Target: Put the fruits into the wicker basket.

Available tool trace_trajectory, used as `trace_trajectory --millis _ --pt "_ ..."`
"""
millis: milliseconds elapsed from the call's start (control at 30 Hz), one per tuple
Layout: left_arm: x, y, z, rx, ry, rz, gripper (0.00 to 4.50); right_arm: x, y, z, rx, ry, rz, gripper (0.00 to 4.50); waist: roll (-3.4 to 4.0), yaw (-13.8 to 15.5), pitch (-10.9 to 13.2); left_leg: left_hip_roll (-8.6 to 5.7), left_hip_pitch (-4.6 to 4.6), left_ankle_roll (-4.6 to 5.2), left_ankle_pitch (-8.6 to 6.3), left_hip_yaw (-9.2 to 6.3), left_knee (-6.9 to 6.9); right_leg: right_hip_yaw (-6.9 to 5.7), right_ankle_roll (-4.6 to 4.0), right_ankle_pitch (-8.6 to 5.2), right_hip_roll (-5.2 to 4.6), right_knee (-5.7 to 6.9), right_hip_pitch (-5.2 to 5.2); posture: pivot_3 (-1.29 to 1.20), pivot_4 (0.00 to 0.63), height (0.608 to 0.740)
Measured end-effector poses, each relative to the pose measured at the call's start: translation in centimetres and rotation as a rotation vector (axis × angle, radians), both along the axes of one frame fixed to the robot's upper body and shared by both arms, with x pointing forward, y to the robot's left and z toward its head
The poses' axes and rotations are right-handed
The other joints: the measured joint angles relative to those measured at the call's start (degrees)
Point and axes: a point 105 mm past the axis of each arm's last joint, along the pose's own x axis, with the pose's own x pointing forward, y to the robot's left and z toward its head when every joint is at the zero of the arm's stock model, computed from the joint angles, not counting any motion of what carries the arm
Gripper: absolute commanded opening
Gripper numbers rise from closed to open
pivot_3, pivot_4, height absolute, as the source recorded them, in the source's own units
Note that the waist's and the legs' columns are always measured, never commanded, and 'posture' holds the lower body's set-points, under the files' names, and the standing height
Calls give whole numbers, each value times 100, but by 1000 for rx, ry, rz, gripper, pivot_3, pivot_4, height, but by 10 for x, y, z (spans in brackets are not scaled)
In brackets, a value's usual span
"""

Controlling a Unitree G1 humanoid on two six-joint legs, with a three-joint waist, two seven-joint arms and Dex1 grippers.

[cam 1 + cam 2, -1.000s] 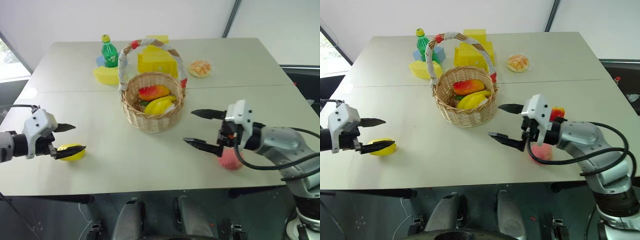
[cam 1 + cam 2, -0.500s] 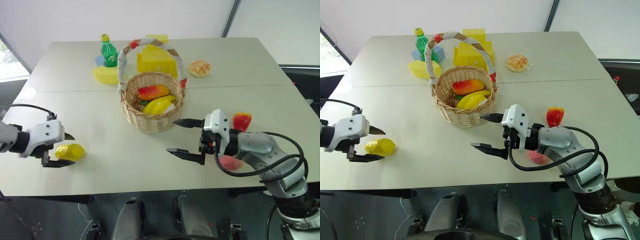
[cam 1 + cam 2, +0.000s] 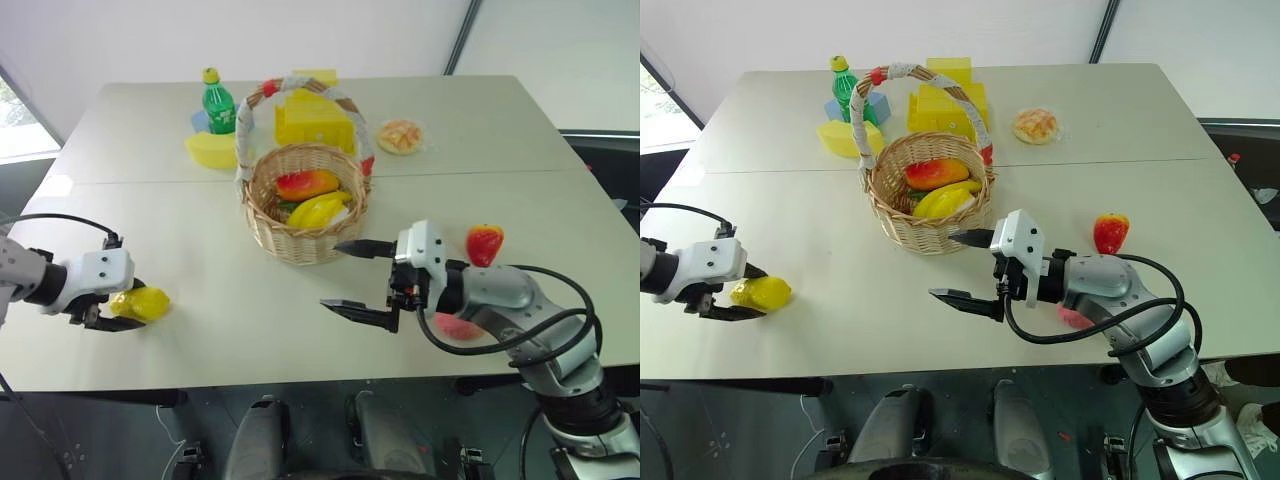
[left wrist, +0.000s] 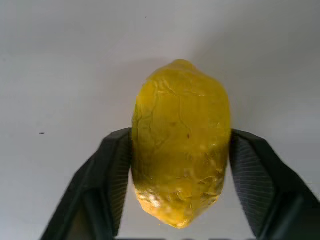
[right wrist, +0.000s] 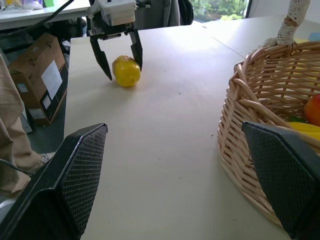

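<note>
I see the wicker basket (image 3: 306,200) mid-tabletop (image 3: 480,130), holding an orange-red fruit and yellow pieces. My left tool (image 3: 112,312) angles down, clenched on the lemon (image 4: 181,142) resting on the tabletop. My right tool (image 3: 352,277) hovers level beside the basket, fingers spread wide, empty; strawberry (image 3: 484,243) and peach (image 3: 458,326) lie behind it.

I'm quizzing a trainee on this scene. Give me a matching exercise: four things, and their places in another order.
1. lemon
2. strawberry
3. green bottle
4. mango

A. inside the wicker basket
B. on the table beyond the right arm
C. between the left gripper fingers
D. behind the basket, far side

Pairs: 1-C, 2-B, 3-D, 4-A
</note>
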Motion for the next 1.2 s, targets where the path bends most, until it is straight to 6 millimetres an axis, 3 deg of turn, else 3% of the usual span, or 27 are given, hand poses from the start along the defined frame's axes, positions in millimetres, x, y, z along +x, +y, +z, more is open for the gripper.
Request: trace_trajectory --millis 167,267,333,467,567,700,800,900,1000,1200 --pt "0 6 0 -1 -43 20 1846 -1 3 -2 -2 -4 8 4500 0 -5 0 1 3 0 0 -1 1 0 0 0 -1 6 0 0 150 740" --pt "2 0 9 -125 -68 83 1846 -1 3 -2 -4 -11 11 4500 -2 -2 1 5 1 0 0 -4 4 -1 0 0 -2 9 -1 0 150 740" --pt "10 -19 34 -320 -132 117 1846 -2 3 -1 -3 -19 18 4500 -8 33 2 6 -4 0 0 -13 9 -3 1 0 -7 11 0 0 150 740" --pt "21 -75 113 -654 -337 28 1846 -2 3 0 -4 -33 28 4500 -36 38 -4 -2 -7 6 -3 -28 23 -4 4 1 -18 15 5 0 150 740" --pt "37 -124 140 -846 -481 -16 1846 3 2 2 -3 -41 17 4500 -27 49 -7 -10 2 6 -4 -29 31 -4 5 2 -18 23 14 0 150 740" --pt "61 -189 132 -1013 -480 35 1846 5 3 6 6 -59 4 4500 -37 11 -10 -13 4 6 -3 -26 31 2 5 2 -10 28 10 0 150 740" --pt "74 -213 117 -1025 -490 103 1846 7 3 8 11 -63 -10 4500 -36 -17 -9 -11 6 6 -3 -23 27 7 3 2 -3 29 4 0 150 740" --pt "91 -216 105 -1065 -494 224 3077 8 1 7 10 -58 -36 4500 -36 -2 -9 -9 6 5 -3 -25 28 7 3 1 2 30 3 0 150 740" --pt "95 -217 101 -1062 -493 244 4432 9 -2 9 7 -64 -63 4500 -36 10 -9 -9 4 5 -3 -24 28 7 3 1 -1 29 3 0 150 740" --pt "93 -216 102 -1032 -515 192 4432 19 -40 15 -43 -96 -222 4500 -36 43 -9 -13 1 5 -3 -23 27 6 3 1 -8 24 4 0 150 740"
